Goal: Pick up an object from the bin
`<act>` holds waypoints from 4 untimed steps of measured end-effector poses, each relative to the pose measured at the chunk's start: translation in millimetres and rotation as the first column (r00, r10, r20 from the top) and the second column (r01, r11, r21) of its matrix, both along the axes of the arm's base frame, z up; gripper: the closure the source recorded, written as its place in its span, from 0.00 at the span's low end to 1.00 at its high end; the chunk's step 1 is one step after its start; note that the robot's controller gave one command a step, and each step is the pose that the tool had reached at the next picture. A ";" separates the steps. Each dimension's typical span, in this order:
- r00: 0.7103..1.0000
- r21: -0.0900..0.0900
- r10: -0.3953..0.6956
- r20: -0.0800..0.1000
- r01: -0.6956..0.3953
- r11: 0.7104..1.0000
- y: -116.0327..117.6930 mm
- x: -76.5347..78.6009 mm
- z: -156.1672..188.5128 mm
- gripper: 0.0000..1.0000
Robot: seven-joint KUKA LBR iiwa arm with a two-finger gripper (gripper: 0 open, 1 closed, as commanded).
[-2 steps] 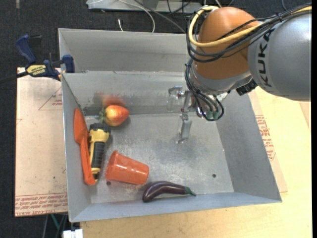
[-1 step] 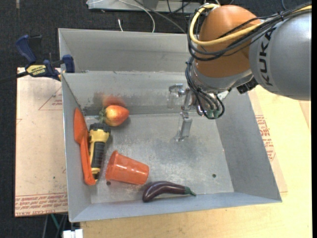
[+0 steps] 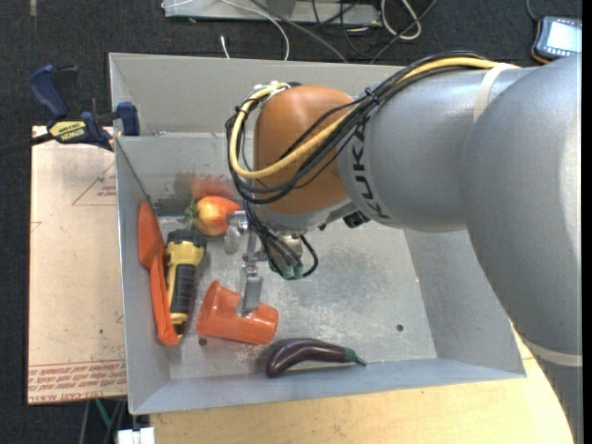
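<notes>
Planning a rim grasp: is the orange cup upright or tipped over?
Tipped: the orange cup lies on its side on the bin floor, under the gripper.

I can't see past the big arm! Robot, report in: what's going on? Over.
Gripper low at orange cup, lower left of bin. Purple eggplant close beside cup, yellow-black tool on other side. Over.

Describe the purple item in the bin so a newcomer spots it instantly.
In the grey metal bin, look along the wall nearest the bottom of the view. The eggplant lies at its foot, right of the tipped orange cup. It is the only dark purple thing: long, curved, green stem at its right end.
</notes>
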State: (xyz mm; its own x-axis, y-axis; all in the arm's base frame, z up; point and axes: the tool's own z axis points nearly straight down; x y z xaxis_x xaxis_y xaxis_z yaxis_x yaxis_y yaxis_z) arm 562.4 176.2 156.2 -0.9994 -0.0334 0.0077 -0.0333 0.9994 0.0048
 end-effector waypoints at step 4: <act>0.954 -0.021 0.300 0.003 -0.300 0.954 22.9 -49.7 -86.0 1.00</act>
